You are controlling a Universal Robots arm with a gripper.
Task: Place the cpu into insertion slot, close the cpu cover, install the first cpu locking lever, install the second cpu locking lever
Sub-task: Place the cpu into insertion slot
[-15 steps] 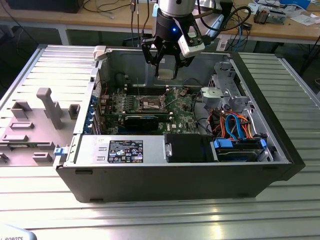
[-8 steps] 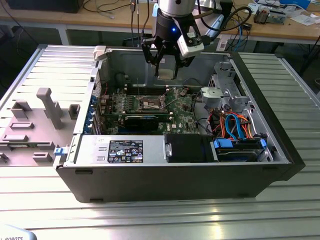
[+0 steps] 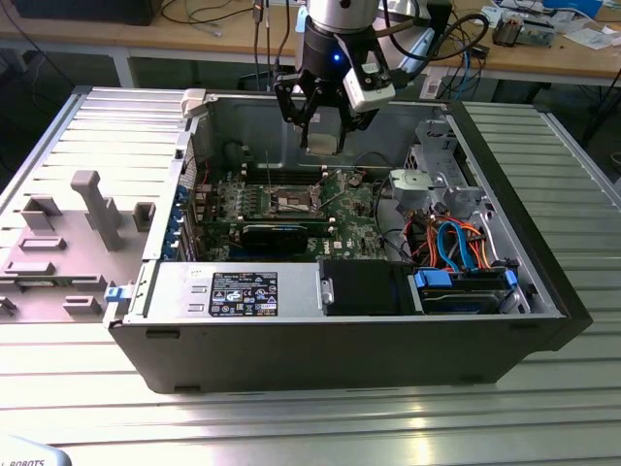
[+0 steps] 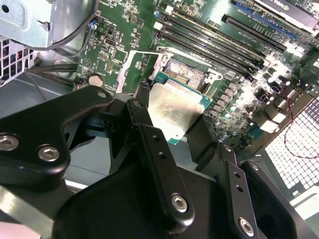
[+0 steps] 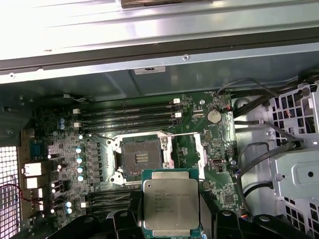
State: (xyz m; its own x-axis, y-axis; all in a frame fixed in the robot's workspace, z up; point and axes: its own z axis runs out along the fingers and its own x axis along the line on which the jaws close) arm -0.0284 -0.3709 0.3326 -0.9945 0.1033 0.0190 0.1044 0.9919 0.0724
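In the exterior view an open computer case (image 3: 243, 349) lies on its side on a table (image 3: 543, 408) of ribbed, pale metal slats. On the table just beside the case, at the exterior view's left, sits a grey moulded fixture tray (image 3: 58, 243). Behind the case runs a wooden workbench (image 3: 194, 29) strewn with cables. Inside the case a green circuit board (image 3: 354, 209) covers the floor. A labelled silver power supply (image 3: 233, 291) stands along the case's near wall, and a drive bay with blue and orange cables (image 3: 456, 243) fills its corner at the exterior view's right. The arm hangs over the case's far wall, its jaws clenched on the cpu (image 3: 323, 143), which is held clear above the board. In the second wrist view the cpu (image 4: 174, 109) shows its silvery top, pinched at opposite edges by black fingers (image 4: 154, 149). Beyond it inside the case lies the insertion slot (image 4: 185, 74), uncovered, with the cpu cover (image 4: 125, 67) swung open beside it. In the first wrist view the cpu (image 5: 171, 201) hovers inside the case, near the insertion slot (image 5: 141, 159) but not in it. The cpu cover (image 5: 202, 154) stands raised at the slot's side, black memory slots (image 5: 129, 117) run past it, and a perforated metal cage (image 5: 299, 164) meets the case wall.
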